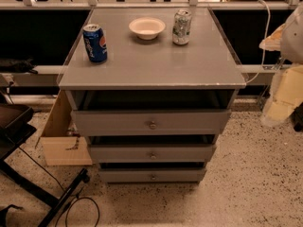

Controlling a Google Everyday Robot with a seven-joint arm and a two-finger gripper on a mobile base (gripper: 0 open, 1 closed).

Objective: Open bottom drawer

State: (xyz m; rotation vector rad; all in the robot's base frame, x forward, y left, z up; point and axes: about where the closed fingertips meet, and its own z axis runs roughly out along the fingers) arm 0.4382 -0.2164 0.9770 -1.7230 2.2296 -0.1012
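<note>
Low at 6 o'clock in the camera view, under two taller grey fronts, sits the bottom drawer (128,176) – the slimmest grey wooden front of the three, with one small round metal knob (152,177) at its centre. A dark gap runs along its upper edge, below the middle grey drawer front (123,153). Whether it is drawn out at all I cannot tell. Nothing touches its knob.

Far out at 3 o'clock, against the right edge, hangs the gripper (279,105), a pale, yellowish blurred shape. It is well apart from the cabinet and from the bottom drawer. It stands wide open, and has hold of nothing.

On the flat grey wooden cabinet top (151,65) three things stand upright. A blue cola can (95,42) is at 9 o'clock near the left edge. A shallow round white bowl (147,28) is at 12 o'clock. A green and silver drink can (182,27) stands just beside the bowl at 1 o'clock, not touching it.

The widest grey drawer front (118,123) is just under the top, with a deep dark opening above it.

At 8 o'clock an open light brown box stands beside the cabinet on the speckled stone floor (255,183). At 7 o'clock a black metal stand leg (42,193) crosses the corner – a black cable (80,207) loops beside it.
</note>
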